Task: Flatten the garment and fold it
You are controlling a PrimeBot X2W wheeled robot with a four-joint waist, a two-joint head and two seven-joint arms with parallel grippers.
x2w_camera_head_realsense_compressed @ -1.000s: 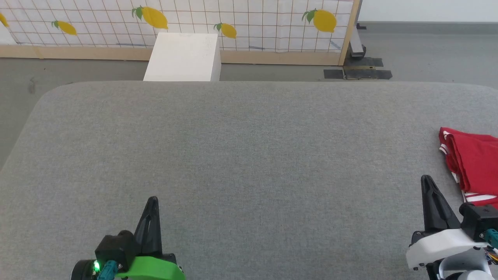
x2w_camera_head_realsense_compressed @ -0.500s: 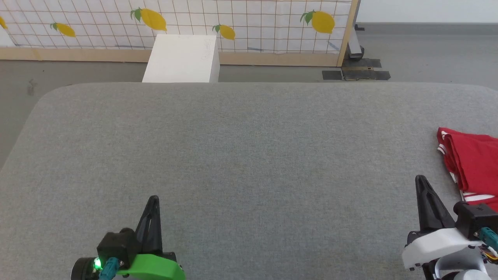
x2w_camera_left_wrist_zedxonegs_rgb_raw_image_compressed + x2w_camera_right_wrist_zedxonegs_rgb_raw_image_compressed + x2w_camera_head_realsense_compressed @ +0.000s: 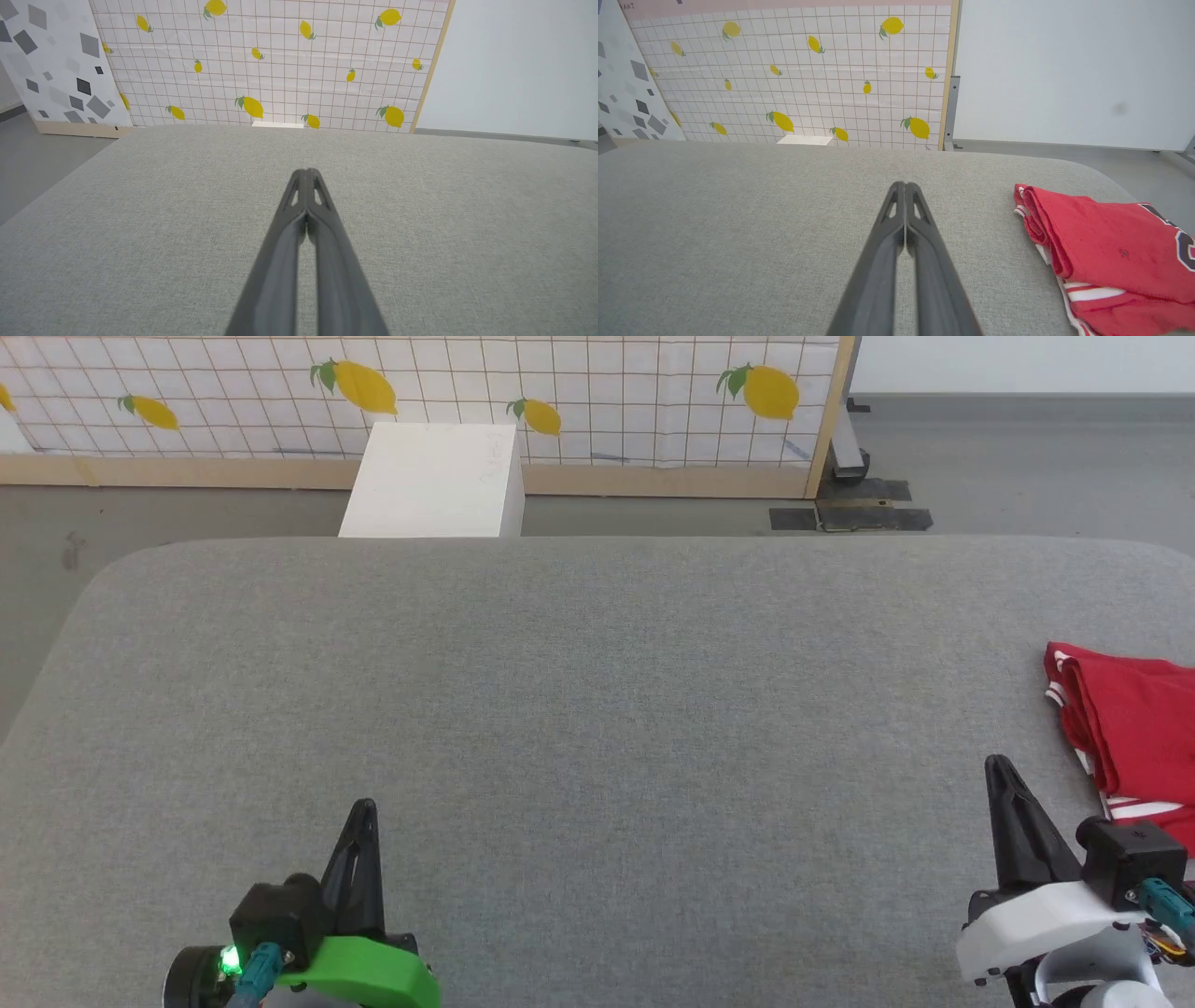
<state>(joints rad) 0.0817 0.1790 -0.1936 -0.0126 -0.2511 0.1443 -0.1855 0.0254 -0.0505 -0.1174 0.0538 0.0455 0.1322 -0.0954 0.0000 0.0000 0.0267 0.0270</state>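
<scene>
Red short-sleeved jersey T-shirt with striped white trim (image 3: 1130, 719) is lying bunched in loose folds at the right edge of the grey fabric-covered table (image 3: 560, 691), near the right gripper (image 3: 997, 763). That gripper and the left gripper (image 3: 364, 805) are hovering clenched tight, grasping nothing. Soft, light and limp, the T-shirt is probably calling for a pinch at a single trimmed edge, not the thick folds.

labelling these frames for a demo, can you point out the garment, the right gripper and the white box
garment (image 3: 1144, 728), head view, on its red body fabric.
right gripper (image 3: 999, 767), head view, at the closed fingertips.
white box (image 3: 431, 476), head view, middle of its visible white face.
</scene>
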